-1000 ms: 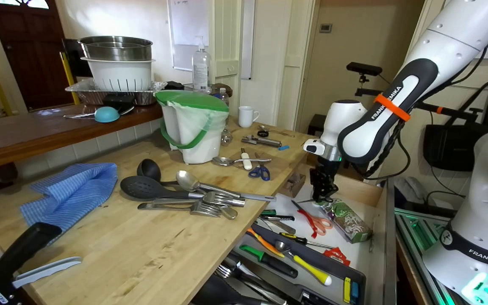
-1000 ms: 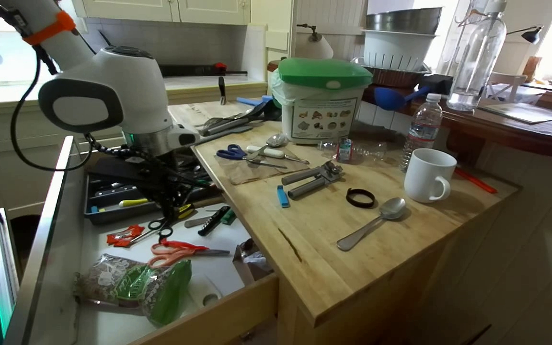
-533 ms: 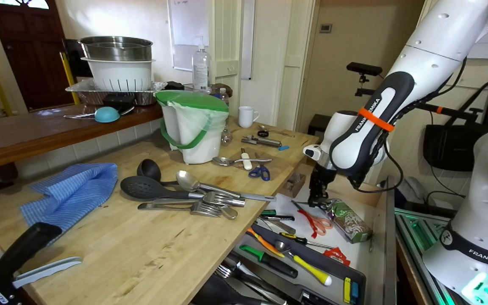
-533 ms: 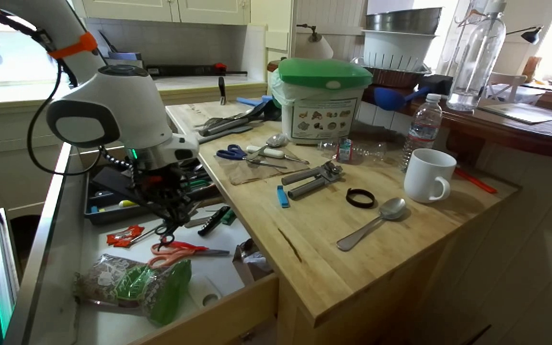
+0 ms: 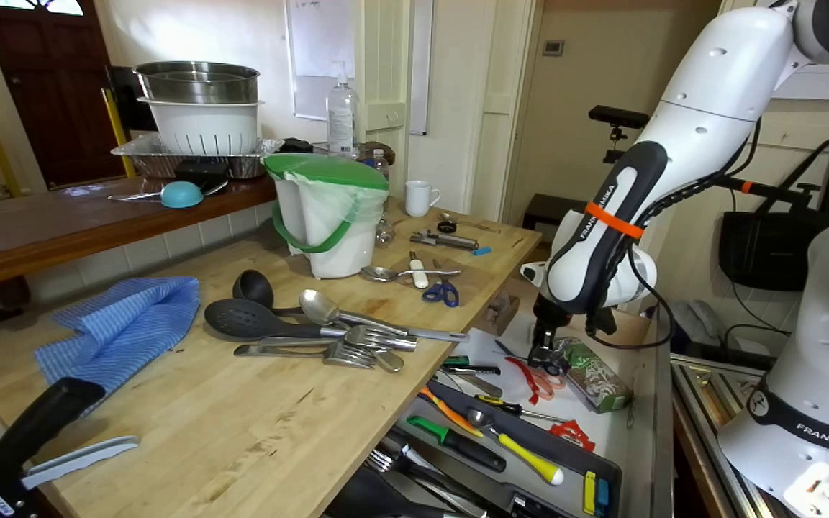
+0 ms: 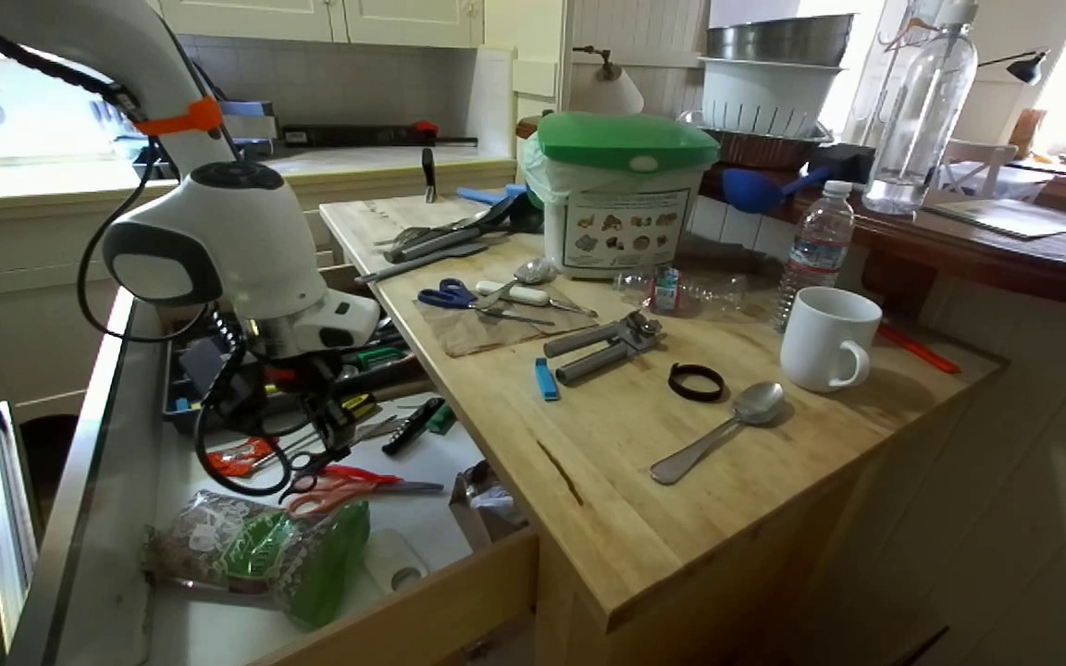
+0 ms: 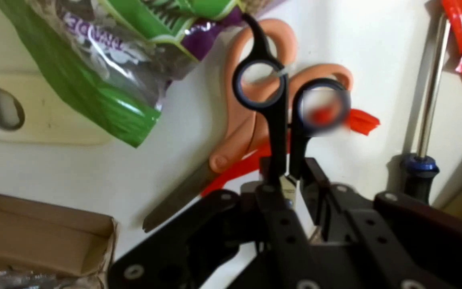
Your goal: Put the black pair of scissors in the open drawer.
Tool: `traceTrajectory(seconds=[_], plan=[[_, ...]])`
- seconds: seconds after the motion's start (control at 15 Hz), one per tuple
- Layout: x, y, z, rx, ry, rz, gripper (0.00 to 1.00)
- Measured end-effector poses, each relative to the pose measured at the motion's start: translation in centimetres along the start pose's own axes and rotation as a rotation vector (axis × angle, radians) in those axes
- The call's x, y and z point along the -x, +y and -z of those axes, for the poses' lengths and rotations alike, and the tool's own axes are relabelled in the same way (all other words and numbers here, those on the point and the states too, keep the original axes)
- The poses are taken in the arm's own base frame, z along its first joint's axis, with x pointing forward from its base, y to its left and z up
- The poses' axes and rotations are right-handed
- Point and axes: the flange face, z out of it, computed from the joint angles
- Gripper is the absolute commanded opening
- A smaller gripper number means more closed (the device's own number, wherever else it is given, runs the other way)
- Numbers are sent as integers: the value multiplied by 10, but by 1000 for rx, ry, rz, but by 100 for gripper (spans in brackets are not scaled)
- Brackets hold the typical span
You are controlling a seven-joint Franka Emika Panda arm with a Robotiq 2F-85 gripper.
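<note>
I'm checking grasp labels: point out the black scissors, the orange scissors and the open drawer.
Black scissors (image 7: 278,127), wrist view: shank of one handle.
Orange scissors (image 7: 234,146), wrist view: handle beside the pivot.
Open drawer (image 6: 431,608), in an exterior view: pale wooden wall.

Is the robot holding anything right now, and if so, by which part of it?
Yes: the jaws hold the black scissors by the handle shanks, close to the finger loops, which stick out free in the wrist view.
</note>
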Motion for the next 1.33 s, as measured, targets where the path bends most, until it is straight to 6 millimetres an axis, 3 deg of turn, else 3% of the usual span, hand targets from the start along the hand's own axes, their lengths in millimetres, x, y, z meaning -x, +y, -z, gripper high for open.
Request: traceTrajectory(seconds=[0.27,0.67,0.73,0.87,1.07,1.27,1.33], plan=[[7,22,-16,0,-26,-111,5],[-2,46,-20,-5,3,-231,5],[-2,47,-23,-7,0,-241,46],[-3,46,-28,-14,-7,-242,51],[-3,39,-32,-21,-16,-229,76],[12,35,-24,4,-15,-210,98],[22,33,-18,16,-14,-198,100]])
